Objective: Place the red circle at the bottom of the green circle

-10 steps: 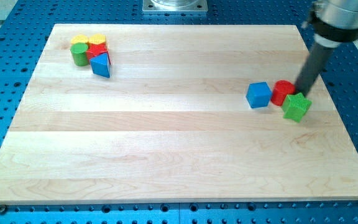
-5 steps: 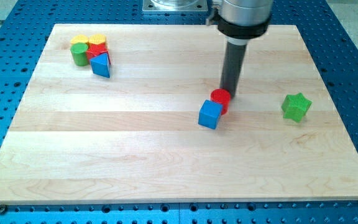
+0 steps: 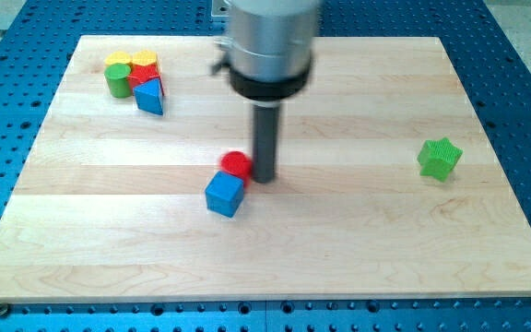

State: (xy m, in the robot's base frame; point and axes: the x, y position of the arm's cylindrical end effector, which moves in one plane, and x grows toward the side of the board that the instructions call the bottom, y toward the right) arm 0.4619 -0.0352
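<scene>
The red circle lies near the board's middle, touching the blue cube just below and to its left. My tip stands right against the red circle's right side. The green circle sits in a cluster at the view's top left, far from the red circle and my tip.
The top-left cluster also holds a yellow block, another yellow block, a red block and a blue triangle. A green star sits alone at the right. The wooden board lies on a blue perforated table.
My tip has swept left across the board, pushing the red circle and blue cube left with it. The green star stayed behind at the right.
</scene>
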